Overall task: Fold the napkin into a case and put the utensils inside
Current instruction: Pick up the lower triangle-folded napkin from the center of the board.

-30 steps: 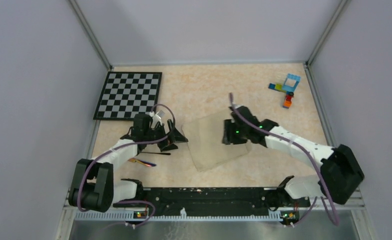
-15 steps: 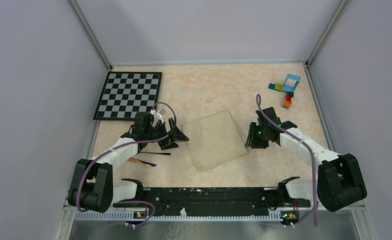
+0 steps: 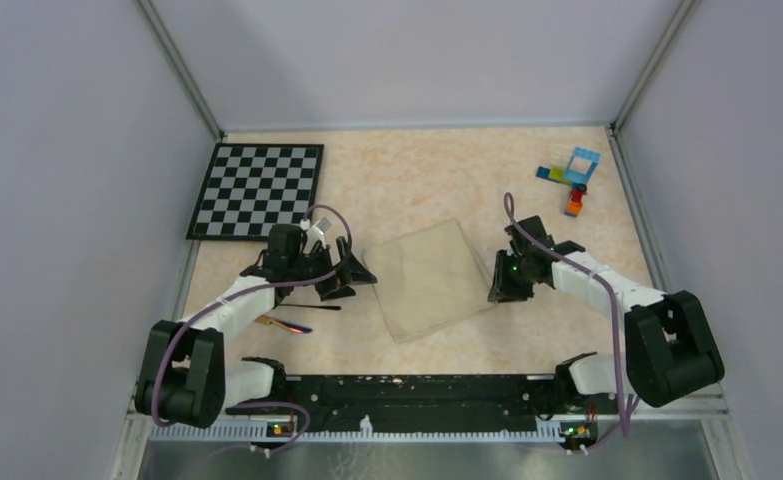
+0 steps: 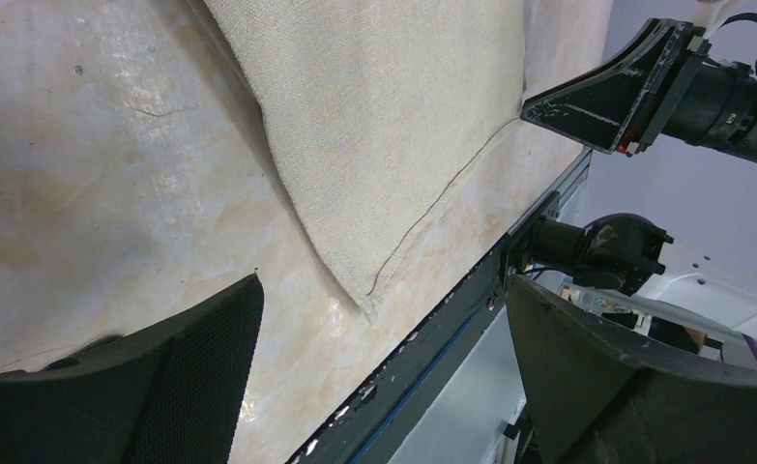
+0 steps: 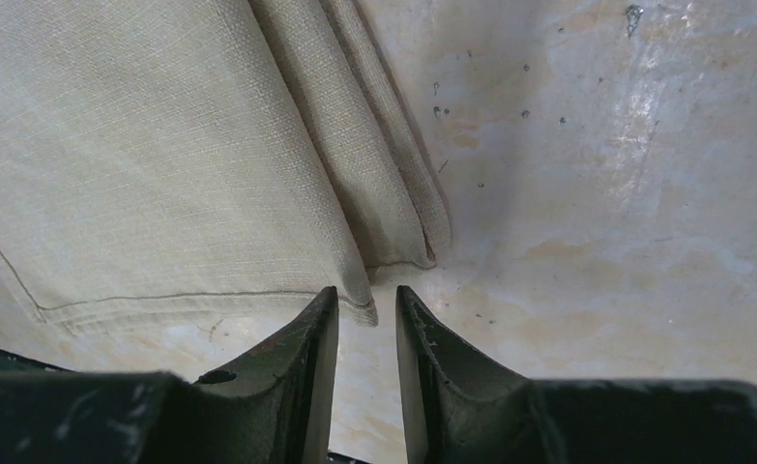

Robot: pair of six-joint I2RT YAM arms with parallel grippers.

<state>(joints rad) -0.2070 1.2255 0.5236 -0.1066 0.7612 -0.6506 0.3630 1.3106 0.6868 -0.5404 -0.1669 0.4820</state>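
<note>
Table (image 3: 417,175): a mottled beige top with grey walls on three sides. The two arm bases are at its near edge.

Chequered board (image 3: 257,188): black and white, flat in the far left corner. It is well apart from the cloth.

Napkin (image 3: 429,280): cream-beige cloth lying flat near the middle of the table, between the two grippers. It is a broad, roughly square shape turned at an angle, not a narrow pocket. The right wrist view shows more than one layer stacked along its right edge, with a stitched hem line near the border.

Left gripper (image 3: 347,272): low over the table just beside the napkin's left edge. Its jaws are spread wide and nothing is between them. In the left wrist view the napkin's near corner lies on the table in the space between the two fingers (image 4: 190,367).

Right gripper (image 3: 500,283): at the napkin's right corner, pointing down at the table. Its jaws stand close together with only a narrow gap. The cloth's corner lies right at that gap, and I cannot tell whether it is pinched.

Toy bricks (image 3: 572,180): a small blue, yellow and orange cluster in the far right of the table.

Utensils (image 3: 289,323): slim dark pieces, one with a rainbow sheen. They lie on the table beside the left arm, apart from the napkin.
</note>
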